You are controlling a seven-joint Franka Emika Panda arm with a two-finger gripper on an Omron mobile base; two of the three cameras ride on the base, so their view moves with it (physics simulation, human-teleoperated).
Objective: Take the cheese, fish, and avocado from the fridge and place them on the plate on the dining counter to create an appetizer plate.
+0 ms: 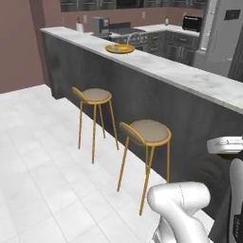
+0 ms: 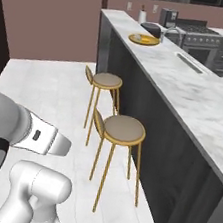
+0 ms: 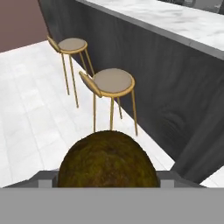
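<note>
Claw (image 3: 107, 183) closed round the brown-green avocado (image 3: 108, 159) at 6 o'clock in the hand view, two gold-legged stools (image 2: 123, 129) on white tiled floor (image 1: 33, 156); long marble worktop (image 2: 196, 96) over dark panel, yellow plate (image 2: 144, 39) toward its far end, 12 o'clock, mauve walls (image 2: 52, 13)

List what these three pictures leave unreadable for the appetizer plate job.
- Round yellow-orange plate on the long white marble dining counter: a small yellow bit lies on it, too small and far in both base views to name.
- Claw: in the hand view the dark brown-green ball of avocado between the fingers covers the tips; contact is unclear.
- Tall grey fridge: cut off by the left base view's right edge.
</note>
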